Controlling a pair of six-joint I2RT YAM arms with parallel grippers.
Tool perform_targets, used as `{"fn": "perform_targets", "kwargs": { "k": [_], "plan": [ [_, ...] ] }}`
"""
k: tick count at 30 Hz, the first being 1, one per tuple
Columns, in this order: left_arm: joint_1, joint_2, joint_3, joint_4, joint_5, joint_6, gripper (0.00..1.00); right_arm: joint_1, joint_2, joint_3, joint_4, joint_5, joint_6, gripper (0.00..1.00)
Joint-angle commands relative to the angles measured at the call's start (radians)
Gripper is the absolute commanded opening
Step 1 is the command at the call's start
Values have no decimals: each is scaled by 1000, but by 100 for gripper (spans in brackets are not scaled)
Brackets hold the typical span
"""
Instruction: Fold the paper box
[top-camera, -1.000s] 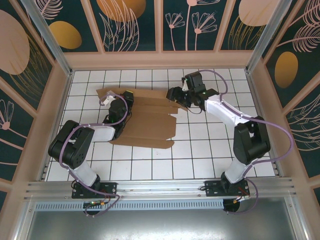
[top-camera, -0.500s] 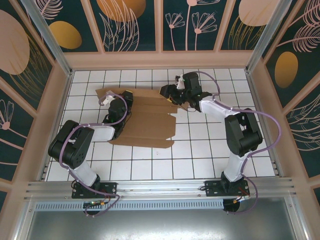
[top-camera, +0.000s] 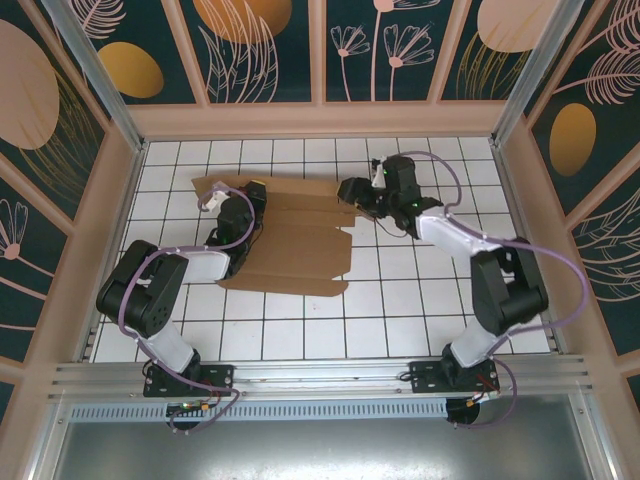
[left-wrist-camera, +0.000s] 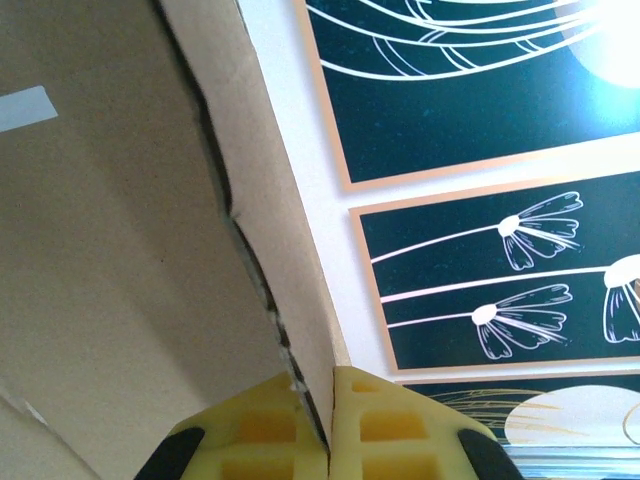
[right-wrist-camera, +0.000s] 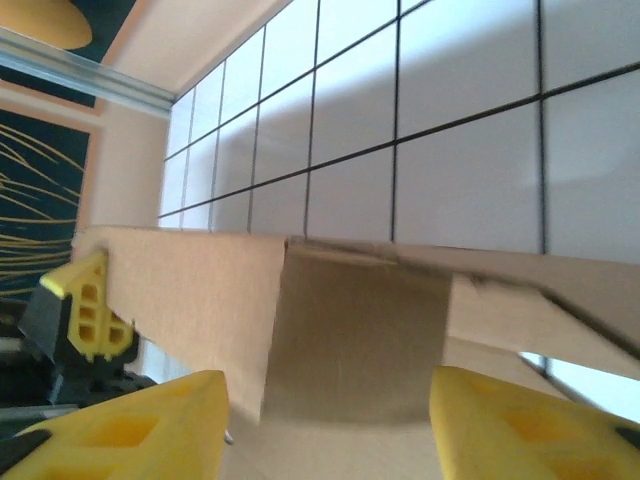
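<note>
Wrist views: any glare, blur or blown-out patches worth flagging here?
Left wrist: upper right corner blown out white; the left gripper's yellow fingers are soft, the plain brown cardboard box crisp. Right wrist: the right gripper's yellow fingertips blur, white floor tiles look washed out. Top external: even light.

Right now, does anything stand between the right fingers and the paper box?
Nothing visible does. The right fingers stand open, and a flap of the paper box lies directly in the gap between them.
</note>
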Motion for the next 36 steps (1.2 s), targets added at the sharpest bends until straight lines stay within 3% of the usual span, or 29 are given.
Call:
{"fn": "perform_targets", "kwargs": {
  "k": [1,4,13,19,22,29,36],
  "plan": [
    [-3,17,14,-175,-8,-30,0,5,-126,-99,-66,158,-108,47],
    [3,51,52,-199,26,-49,0,30,-132,-130,-120,226,-159,39],
    [65,123,52,-99,201,-215,0,103,23,-147,-5,295,-135,39],
    [88,102,25,-77,240,-257,0,93,118,-159,178,286,-84,48],
    [90,86,26,-85,243,-261,0,100,179,-123,186,285,-53,51],
    [100,49,27,-114,242,-265,0,104,187,-158,168,433,-21,55],
    [101,65,28,-108,263,-282,0,86,261,-147,272,326,-16,61]
  ]
}}
